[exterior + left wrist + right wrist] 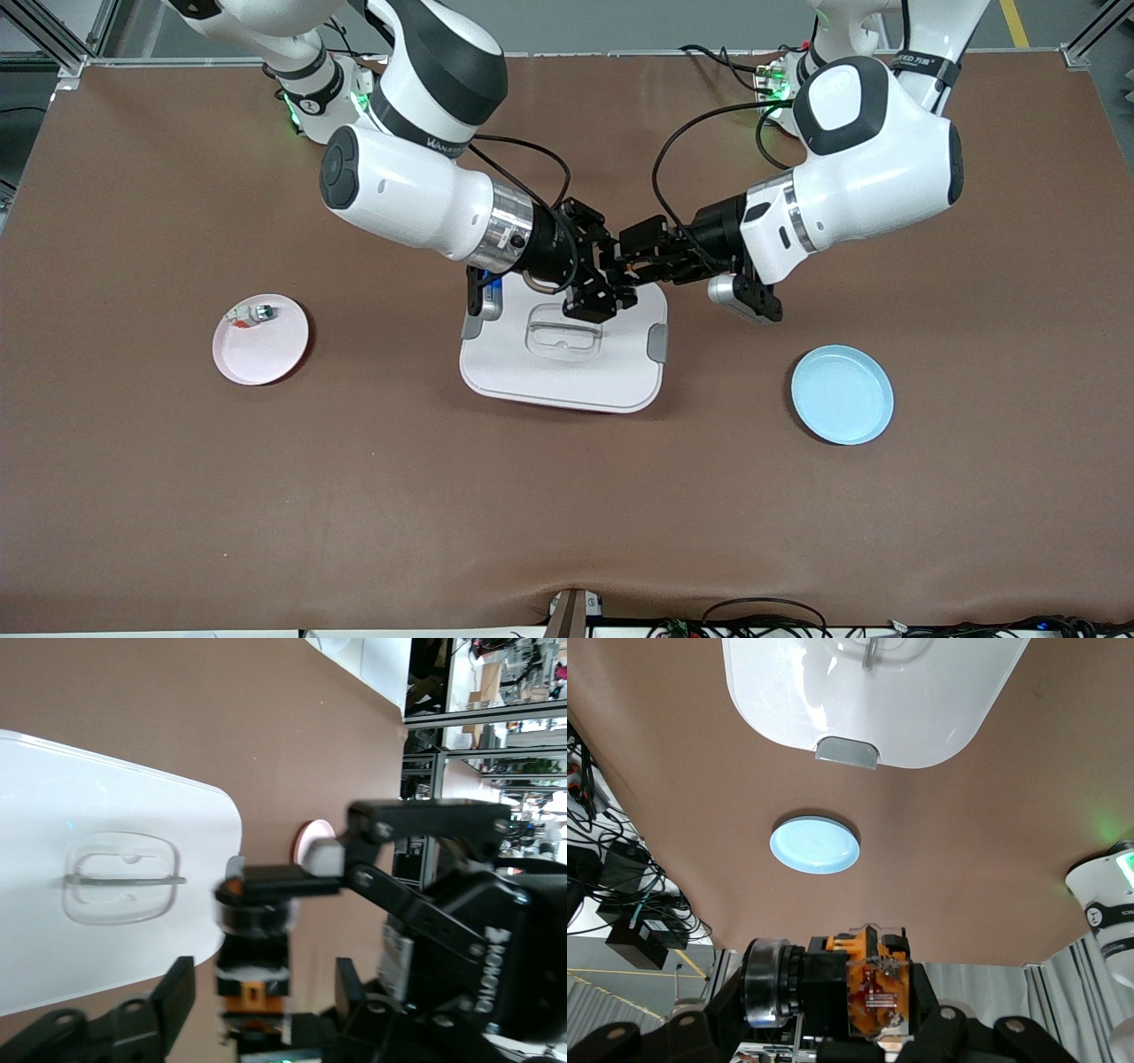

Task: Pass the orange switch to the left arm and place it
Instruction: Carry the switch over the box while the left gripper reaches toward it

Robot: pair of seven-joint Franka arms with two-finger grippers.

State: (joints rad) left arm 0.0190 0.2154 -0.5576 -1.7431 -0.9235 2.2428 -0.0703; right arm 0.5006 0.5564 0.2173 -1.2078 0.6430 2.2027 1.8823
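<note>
Both arms were reaching in. My right claw [618, 282] and left claw [631, 259] met tip to tip in the air, over the edge of the box [567, 377] that lies toward the arm bases.

- Orange switch [252, 994]: up in the air between the two claws, above that box edge. From the front it was lost among the black fingers. Only the wrist views showed it.
- Right claw: closed onto the switch. In the left wrist view one of its fingers [276, 880] pressed across the black cap end. The other finger was hidden.
- Left claw: spread wide, one finger on each side of the switch with gaps showing, gripping nothing.
- Box: lid on, sitting mid tabletop [372, 505] between the two plates. The claws covered its edge toward the bases, and my right wrist partly covered one grey latch.
- Pink plate [266, 359]: toward the right arm's end, with a small white-and-green part [253, 313] on it, too small to make out any detail.
- Blue plate [842, 396]: toward the left arm's end.
</note>
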